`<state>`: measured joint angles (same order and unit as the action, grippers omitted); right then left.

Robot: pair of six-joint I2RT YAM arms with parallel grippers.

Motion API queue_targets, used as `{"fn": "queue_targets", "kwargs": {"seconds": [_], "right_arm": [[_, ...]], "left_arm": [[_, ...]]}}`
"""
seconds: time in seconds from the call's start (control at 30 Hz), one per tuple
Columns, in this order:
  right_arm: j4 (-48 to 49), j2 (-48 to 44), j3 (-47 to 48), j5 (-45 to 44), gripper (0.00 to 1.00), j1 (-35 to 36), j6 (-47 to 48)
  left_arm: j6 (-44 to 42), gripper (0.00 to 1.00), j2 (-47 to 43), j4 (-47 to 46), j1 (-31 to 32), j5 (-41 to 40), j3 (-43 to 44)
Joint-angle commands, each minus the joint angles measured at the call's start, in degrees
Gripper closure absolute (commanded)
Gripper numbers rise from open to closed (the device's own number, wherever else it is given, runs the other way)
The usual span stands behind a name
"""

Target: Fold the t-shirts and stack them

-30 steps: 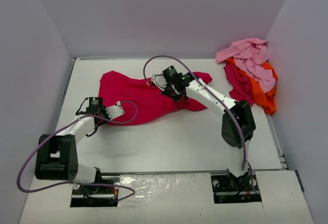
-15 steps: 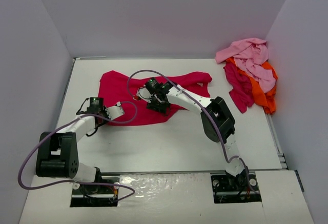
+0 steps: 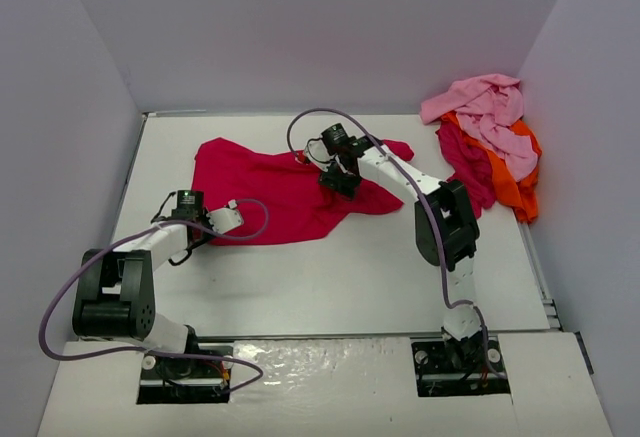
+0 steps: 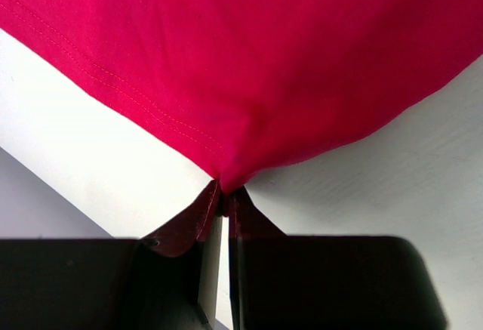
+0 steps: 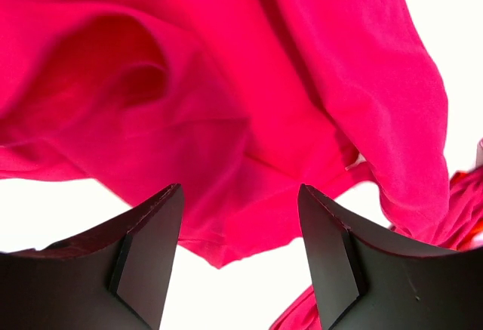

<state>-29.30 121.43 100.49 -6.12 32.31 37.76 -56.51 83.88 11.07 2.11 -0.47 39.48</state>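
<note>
White table (image 3: 330,277) carried everything. The crimson-red t-shirt (image 3: 265,192) lay spread but rumpled across its middle. The other t-shirts (image 3: 490,137), light pink over orange and dark magenta, sat heaped at the far right corner, well apart from it.

The main risk, as I judged it, lay in the shirt's bunched right half. The right gripper (image 5: 240,194) hung over those folds with its jaws wide apart and nothing between them. A closing there could have caught two layers at once, or only a loose ridge, and the fold would have come out crooked.

A smaller risk sat at the left gripper (image 4: 224,202), whose jaws were pressed together on just the tip of a hem corner. So slight a bite could have slipped free if the other arm pulled the cloth taut.

The overhead view alone showed the whole shirt's outline and the waiting heap. The right wrist view alone showed the deep hollow and overlapping folds beneath the open fingers. The left wrist view alone showed how little cloth the pinch held.
</note>
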Motion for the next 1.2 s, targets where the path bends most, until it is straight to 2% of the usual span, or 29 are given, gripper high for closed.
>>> {"fn": "queue_targets", "kwargs": {"seconds": [0.0, 0.63, 1.17], "right_arm": [[0.4, -3.0, 0.4, 2.8, 0.42, 1.3, -0.5], [1.0, 1.6, 0.7, 7.1, 0.45, 4.5, -3.0], [1.4, 6.6, 3.3, 3.9, 0.5, 6.3, -4.1]], "left_arm": [[-0.4, 1.0, -0.3, -2.2, -0.4, -1.3, 0.9], [-0.7, 1.0, -0.3, -2.1, -0.4, -1.6, 0.7], [-0.6, 1.0, -0.5, -2.6, -0.4, -1.6, -0.2]]}}
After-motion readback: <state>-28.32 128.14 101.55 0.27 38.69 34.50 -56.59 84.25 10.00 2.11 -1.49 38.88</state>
